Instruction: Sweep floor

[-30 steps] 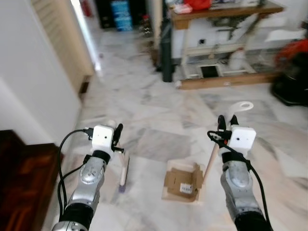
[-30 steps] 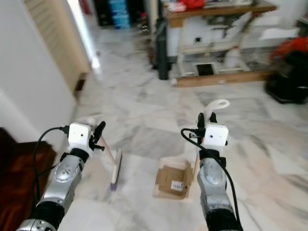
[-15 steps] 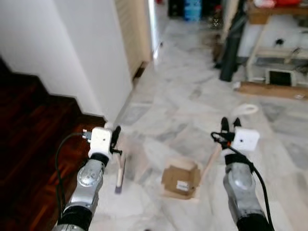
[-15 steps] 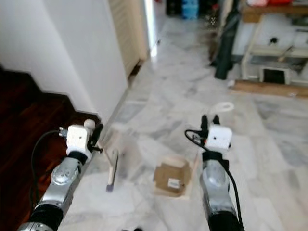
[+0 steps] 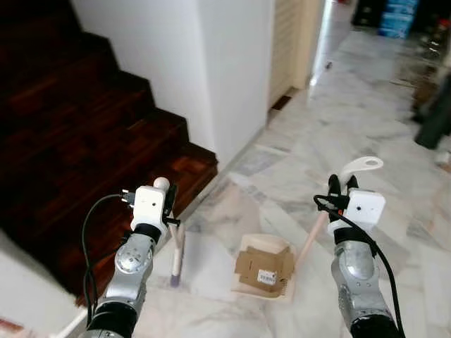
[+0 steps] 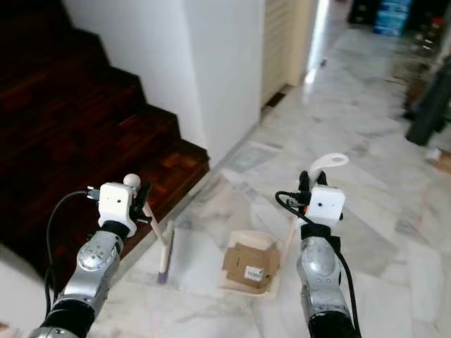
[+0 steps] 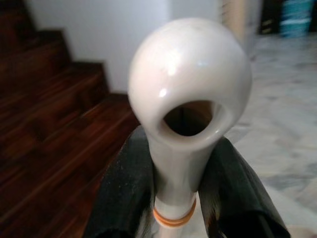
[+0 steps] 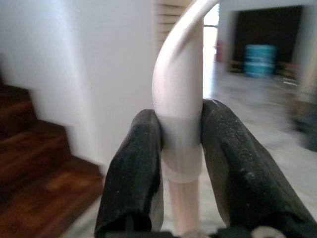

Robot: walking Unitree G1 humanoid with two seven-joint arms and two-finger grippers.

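We see the broom (image 5: 176, 253) held by the left gripper (image 7: 176, 198), fingers (image 7: 126, 193) clamped on its white handle just below the knob; brush end rests on the marble floor (image 5: 352, 134), near the stair's bottom step. Right gripper (image 8: 181, 163) is closed round the dustpan (image 5: 266, 267) handle, below its curved top; pan sits flat on the floor btwn both arms, w/ cardboard (image 5: 264, 266) lying in it. Dark wood stairs (image 5: 84, 155) rise at left, beside a white wall (image 5: 211, 63).
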